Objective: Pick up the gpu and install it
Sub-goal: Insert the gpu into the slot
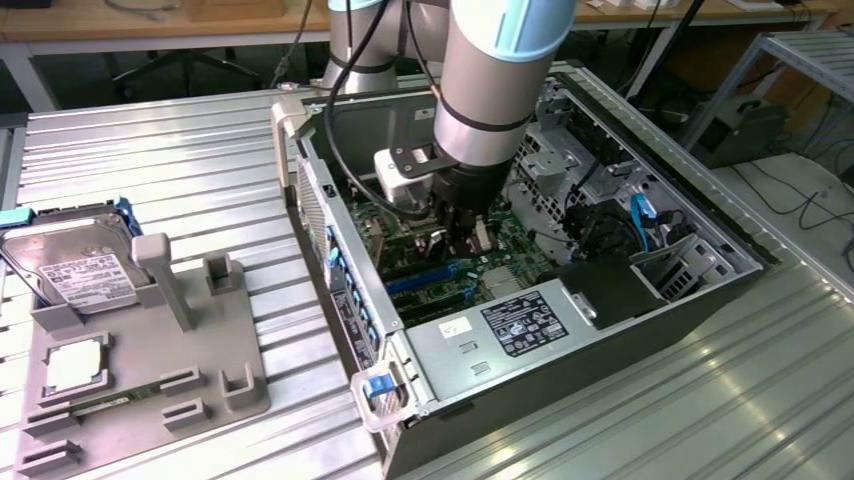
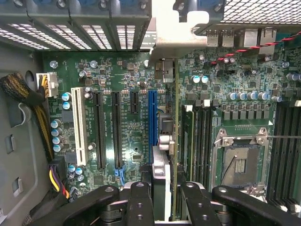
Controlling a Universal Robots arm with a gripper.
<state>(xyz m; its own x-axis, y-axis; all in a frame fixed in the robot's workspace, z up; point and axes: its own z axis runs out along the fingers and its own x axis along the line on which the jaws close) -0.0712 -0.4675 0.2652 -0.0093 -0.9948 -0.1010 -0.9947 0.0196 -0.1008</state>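
Note:
My gripper (image 2: 162, 205) is shut on the gpu (image 2: 165, 150), which I see edge-on as a thin upright card between the black fingers (image 2: 138, 202). The card's silver bracket (image 2: 181, 37) reaches the rear wall of the case. It stands over the motherboard (image 2: 122, 70) just beside the long blue slot (image 2: 153, 117); whether its edge sits in a slot is hidden. In the exterior view the gripper (image 1: 458, 238) is down inside the open computer case (image 1: 641, 140), low over the board, and it covers most of the card.
Black expansion slots (image 2: 99, 127) and a white slot (image 2: 77, 122) lie beside the blue one, with the CPU socket (image 2: 240, 162) and memory slots (image 2: 287, 146) on the other side. At the exterior view's left, a grey fixture (image 1: 200, 370) holds a hard drive (image 1: 80, 265) and a memory stick (image 1: 114, 400).

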